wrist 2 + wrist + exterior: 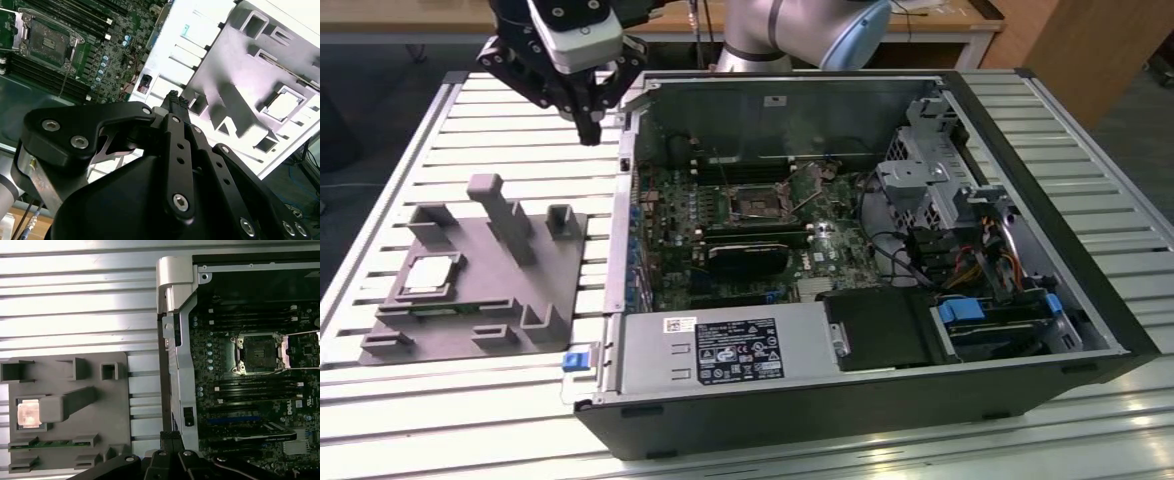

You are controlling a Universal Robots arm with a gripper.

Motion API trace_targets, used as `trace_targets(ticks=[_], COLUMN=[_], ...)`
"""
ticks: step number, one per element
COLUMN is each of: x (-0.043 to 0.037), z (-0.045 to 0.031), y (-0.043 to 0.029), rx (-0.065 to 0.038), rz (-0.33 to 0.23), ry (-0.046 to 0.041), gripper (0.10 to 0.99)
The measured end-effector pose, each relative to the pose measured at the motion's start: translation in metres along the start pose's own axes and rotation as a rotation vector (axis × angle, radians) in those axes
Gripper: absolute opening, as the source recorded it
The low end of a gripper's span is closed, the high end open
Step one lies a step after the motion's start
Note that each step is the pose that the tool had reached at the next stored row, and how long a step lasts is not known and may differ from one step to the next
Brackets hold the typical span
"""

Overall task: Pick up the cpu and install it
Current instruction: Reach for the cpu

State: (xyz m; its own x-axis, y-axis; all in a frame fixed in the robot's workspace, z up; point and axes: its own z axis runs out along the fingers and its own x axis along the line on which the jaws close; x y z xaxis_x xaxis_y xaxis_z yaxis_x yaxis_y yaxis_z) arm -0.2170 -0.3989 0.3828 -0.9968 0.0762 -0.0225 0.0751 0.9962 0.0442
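gripper [591, 128] [172, 96]: fingers together, holding nothing, over table [480, 120] beside computer case [854, 415] | cpu [430, 277] [28, 413]: flat in grey tray [480, 285], 7 o'clock from gripper in exterior view, well apart | socket [757, 203]: 4 o'clock from gripper

Looks like a robotics lab or test workshop: slatted metal desk [1094, 120], opened computer tower [720, 350] flat on it with circuit board [761, 235] bared, grey moulded tray [520, 275] alongside, robot arm [787, 30] and black tool [591, 130] overhead, wooden furniture [1081, 40] behind.
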Motion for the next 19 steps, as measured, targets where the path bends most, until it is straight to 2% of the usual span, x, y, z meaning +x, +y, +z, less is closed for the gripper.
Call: trace_targets(ticks=[19], x=[0.0108], z=[0.0007], y=[-0.0008], rx=[0.000], rz=[0.000], ry=[0.0000], gripper=[0.106])
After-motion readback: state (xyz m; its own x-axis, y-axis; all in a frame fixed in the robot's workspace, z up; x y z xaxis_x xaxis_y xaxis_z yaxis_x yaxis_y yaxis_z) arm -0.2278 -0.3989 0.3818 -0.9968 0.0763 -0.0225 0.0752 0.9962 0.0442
